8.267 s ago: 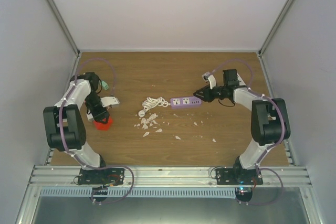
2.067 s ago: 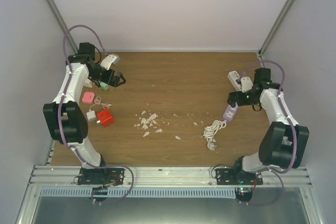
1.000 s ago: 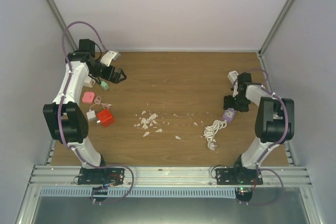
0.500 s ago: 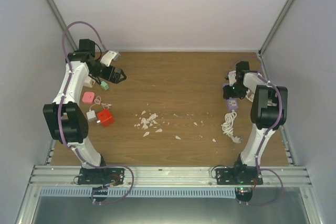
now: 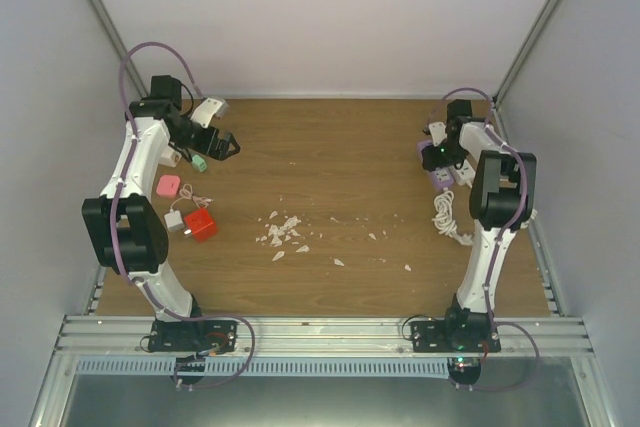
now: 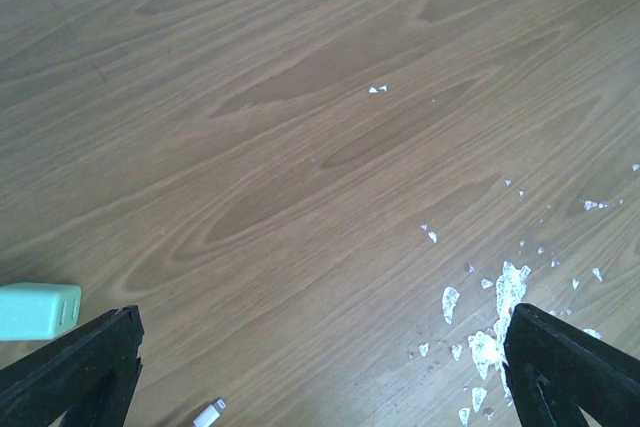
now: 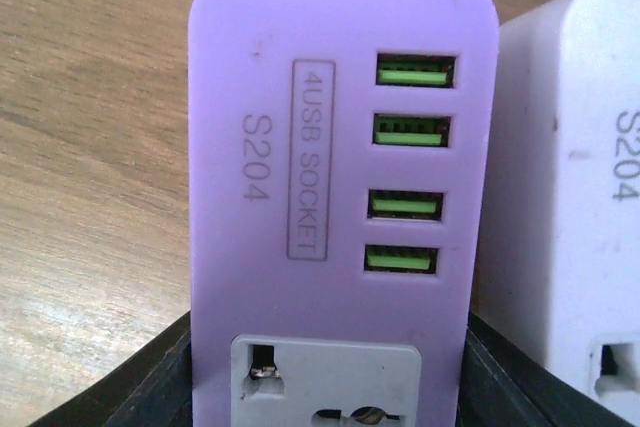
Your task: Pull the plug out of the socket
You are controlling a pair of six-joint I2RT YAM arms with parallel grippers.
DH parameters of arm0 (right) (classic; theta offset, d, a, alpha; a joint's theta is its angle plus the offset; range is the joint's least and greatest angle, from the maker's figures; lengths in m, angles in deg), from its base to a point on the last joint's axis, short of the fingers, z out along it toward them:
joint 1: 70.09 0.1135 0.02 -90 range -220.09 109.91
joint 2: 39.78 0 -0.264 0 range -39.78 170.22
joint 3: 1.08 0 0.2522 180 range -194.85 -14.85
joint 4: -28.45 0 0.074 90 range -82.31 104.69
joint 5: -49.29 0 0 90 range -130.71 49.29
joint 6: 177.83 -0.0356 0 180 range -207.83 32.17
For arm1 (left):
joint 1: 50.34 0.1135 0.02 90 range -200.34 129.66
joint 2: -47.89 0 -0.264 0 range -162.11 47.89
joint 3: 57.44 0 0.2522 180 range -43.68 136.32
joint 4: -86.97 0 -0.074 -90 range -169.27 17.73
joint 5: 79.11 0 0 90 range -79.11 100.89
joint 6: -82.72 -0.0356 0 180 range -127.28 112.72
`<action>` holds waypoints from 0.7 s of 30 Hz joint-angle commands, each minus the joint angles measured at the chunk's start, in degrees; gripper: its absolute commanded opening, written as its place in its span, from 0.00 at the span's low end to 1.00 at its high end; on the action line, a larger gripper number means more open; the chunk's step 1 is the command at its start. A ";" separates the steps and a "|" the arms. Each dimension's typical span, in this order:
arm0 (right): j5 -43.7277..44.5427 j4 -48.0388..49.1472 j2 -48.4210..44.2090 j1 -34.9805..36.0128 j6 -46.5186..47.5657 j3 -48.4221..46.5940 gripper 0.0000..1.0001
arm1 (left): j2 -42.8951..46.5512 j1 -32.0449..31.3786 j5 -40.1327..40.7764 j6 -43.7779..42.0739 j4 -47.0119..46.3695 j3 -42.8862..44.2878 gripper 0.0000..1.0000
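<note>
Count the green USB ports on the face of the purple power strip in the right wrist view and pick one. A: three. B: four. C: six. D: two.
B: four green USB ports sit in a column on the purple power strip, beside its printed 4USB SOCKET label.

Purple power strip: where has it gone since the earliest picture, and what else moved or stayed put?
The right gripper carried the purple power strip from mid-table to the far right edge, beside the white power strip. Its jaws clamp the strip, whose white cord trails toward the near side. The left gripper moved from the red block toward the far left corner, open. The white chips stayed.
</note>
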 commanded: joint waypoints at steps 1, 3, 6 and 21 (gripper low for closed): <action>-0.42 -0.01 1.73 0.32 2.86 -2.89 0.55 | 0.49 -0.31 0.49 0.41 -0.92 -0.08 0.99; -1.53 -1.08 1.11 0.62 2.81 -4.01 0.64 | 0.62 -0.32 0.31 0.46 -0.99 -0.08 0.99; -3.34 -2.01 -0.77 0.96 2.71 -5.54 0.77 | 0.86 -0.27 0.25 0.49 -1.16 0.02 0.99; -14.56 -3.60 -15.46 1.93 4.11 -14.47 1.00 | 0.14 -0.27 -0.47 -1.15 0.93 11.58 0.99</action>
